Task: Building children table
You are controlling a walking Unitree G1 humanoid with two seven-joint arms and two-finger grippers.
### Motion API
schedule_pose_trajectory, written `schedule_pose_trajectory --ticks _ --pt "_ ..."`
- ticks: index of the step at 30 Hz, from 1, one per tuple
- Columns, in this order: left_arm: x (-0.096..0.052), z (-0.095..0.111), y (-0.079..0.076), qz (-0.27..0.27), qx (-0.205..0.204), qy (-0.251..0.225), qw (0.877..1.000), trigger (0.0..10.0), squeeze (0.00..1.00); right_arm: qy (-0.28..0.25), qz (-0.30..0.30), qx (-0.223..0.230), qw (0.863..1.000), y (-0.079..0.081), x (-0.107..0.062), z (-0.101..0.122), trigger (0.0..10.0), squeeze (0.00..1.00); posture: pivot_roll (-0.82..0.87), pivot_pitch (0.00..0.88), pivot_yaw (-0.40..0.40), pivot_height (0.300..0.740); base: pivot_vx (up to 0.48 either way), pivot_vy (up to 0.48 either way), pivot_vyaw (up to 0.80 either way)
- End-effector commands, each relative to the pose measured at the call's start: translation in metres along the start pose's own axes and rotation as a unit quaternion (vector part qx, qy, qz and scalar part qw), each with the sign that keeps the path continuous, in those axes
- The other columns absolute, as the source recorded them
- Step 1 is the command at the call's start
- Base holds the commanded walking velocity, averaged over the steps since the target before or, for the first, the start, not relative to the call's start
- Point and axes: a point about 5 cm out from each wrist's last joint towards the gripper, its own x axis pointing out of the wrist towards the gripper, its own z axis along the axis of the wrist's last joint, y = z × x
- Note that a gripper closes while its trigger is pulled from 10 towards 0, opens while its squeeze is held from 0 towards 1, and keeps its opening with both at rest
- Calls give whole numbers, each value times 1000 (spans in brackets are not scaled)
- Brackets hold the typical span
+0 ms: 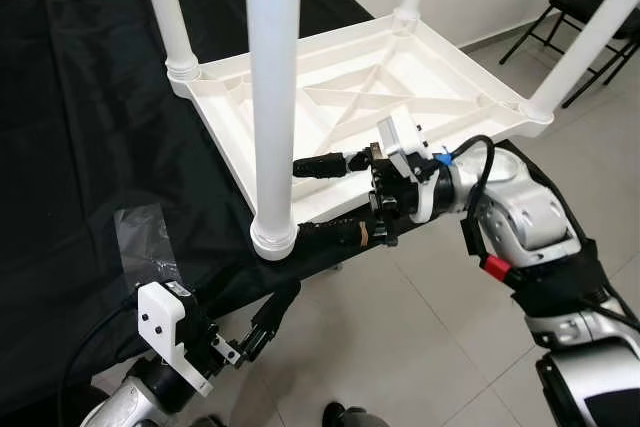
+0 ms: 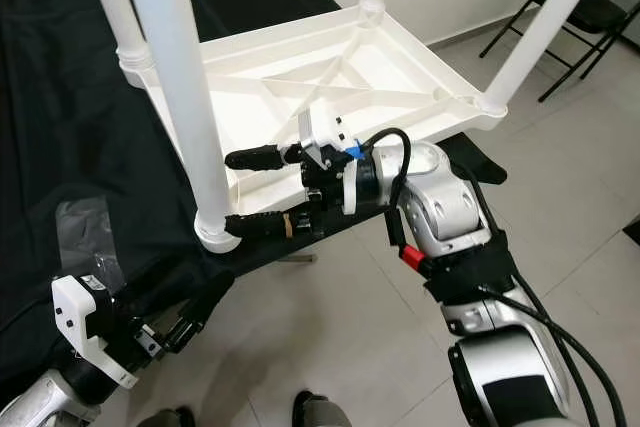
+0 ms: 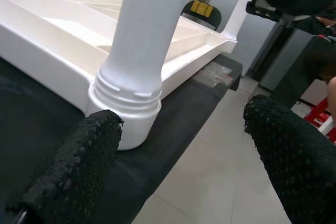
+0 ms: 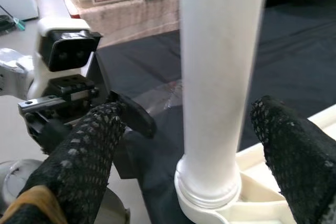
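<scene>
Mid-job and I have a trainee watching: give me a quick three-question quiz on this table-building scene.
1. True or false: the white tabletop lies upside down, legs pointing up.
2. Which gripper has its open fingers on either side of the nearest leg? A) left gripper B) right gripper
3. Fill in: the tabletop rests on a ____ cloth.

Key: 1 true. 2 B; the left one hangs open, lower down, apart from the leg. 3 black.

From the head we look steeply down on the upturned white table [image 1: 370, 87], both eyes sharing it; each wrist camera sits close behind its claw, facing the nearest leg [image 3: 144, 40] from opposite sides.
</scene>
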Motion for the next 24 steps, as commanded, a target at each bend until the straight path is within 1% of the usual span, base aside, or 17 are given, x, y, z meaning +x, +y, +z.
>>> schedule_pose_trajectory --ticks 1,2,3,5,8,9,10,11,14,15,16,17,18,21,24 --pt "-6 3 1 14 14 4 1000 10000 0 11 3 -11 1000 -6 0 -2 10000 0 68 279 -118 740 0 0 0" --pt "-11 5 4 25 24 6 999 10000 0 15 0 -16 1000 -11 -2 0 10000 0 77 286 -120 740 0 0 0" --pt "-11 5 4 25 24 6 999 10000 0 15 0 -16 1000 -11 -2 0 10000 0 77 286 -120 740 0 0 0" --pt "-17 12 13 40 50 11 998 10000 0 15 2 -23 1000 -17 -3 2 10000 0 86 295 -119 740 0 0 0" --pt "-19 14 16 44 58 11 997 10000 0 15 5 -24 1000 -18 -3 2 10000 0 86 295 -119 740 0 0 0" --pt "-20 17 18 42 68 12 997 10000 0 10 7 -26 1000 -18 -2 3 10000 0 91 298 -120 740 0 0 0" --pt "-20 20 20 42 77 12 996 10000 0 1 9 -26 1000 -18 1 2 0 0 92 297 -121 740 0 0 0" --pt "-20 20 20 42 77 12 996 10000 0 1 9 -26 1000 -18 1 2 0 0 92 297 -121 740 0 0 0" --pt "-22 30 27 39 108 13 993 10000 0 -34 27 -20 999 -9 21 -4 0 0 111 300 -123 740 0 0 0" --pt "-22 30 27 39 108 13 993 10000 0 -34 27 -20 999 -9 21 -4 0 0 111 300 -123 740 0 0 0" --pt "-23 33 28 40 115 13 993 10000 0 -42 27 -20 999 -8 26 -5 0 0 111 300 -123 740 0 0 0" --pt "-23 35 30 41 119 12 992 10000 0 -47 25 -20 998 -8 31 -6 0 0 111 300 -123 740 0 0 0" --pt "-23 35 30 41 119 12 992 10000 0 -47 25 -20 998 -8 31 -6 0 0 111 300 -123 740 0 0 0" --pt "-23 40 31 45 128 8 991 10000 0 -64 4 -26 998 -11 45 -9 0 0 126 296 -126 740 0 0 0" --pt "-23 41 30 46 130 8 990 10000 0 -69 -8 -28 997 -14 48 -11 0 0 129 293 -126 740 0 0 0"
